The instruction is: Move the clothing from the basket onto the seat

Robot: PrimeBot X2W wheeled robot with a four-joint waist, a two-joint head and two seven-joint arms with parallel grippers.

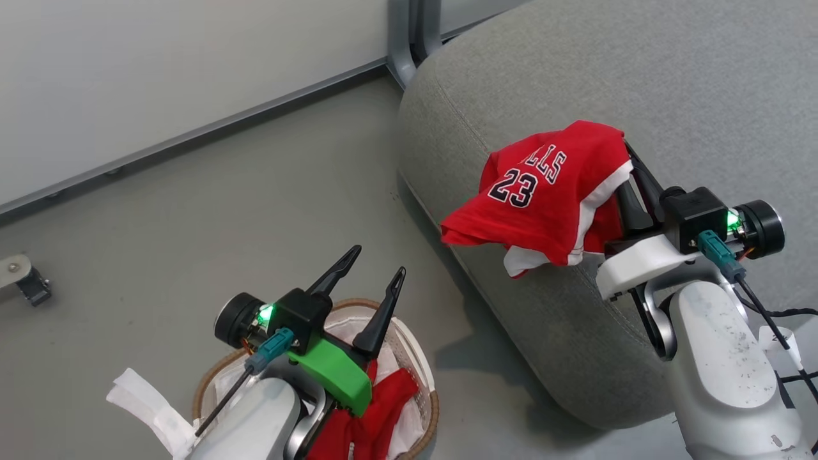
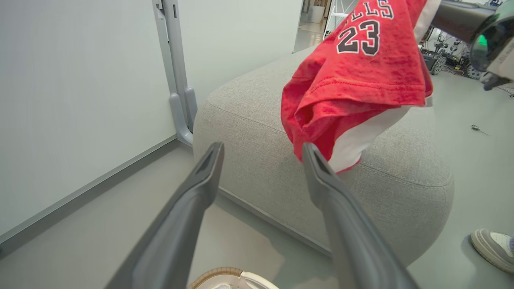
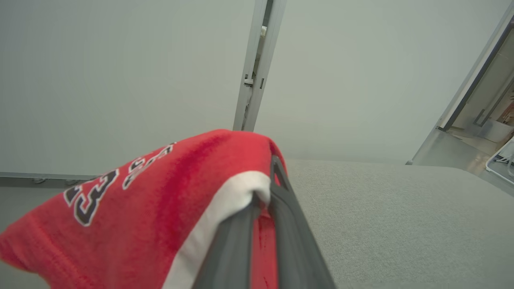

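So at this point the right tool [image 3: 265, 179] was clenched on a red pair of shorts [image 1: 543, 191], the one with the 23 on it. Its two fingers pinched the cloth up near the white side stripe, so the rest just draped off to one side. The shorts hung over the near edge of the seat [image 1: 671, 76]. From the left wrist view the low end looked clear of the fabric, but I honestly couldn't tell if it brushed it or not. Holding it high like that makes sense to me: a floppy thing drags and snags if you carry it low, and the seat edge is rounded, so I'd guess it wanted to get further in before letting go, or the shorts might slide off onto the floor [image 1: 223, 211].

The left tool [image 1: 378, 260] was released, fingers spread wide with nothing between them. It hovered right above the basket [image 1: 435, 409], probably parked there ready for the next grab. More red clothing [image 1: 383, 409] sat bunched in the basket, with the white liner [image 1: 150, 402] showing around it, so I'd say the job was maybe partway done.

Someone's shoe [image 2: 492, 247] was on the floor beside the seat, worth watching.
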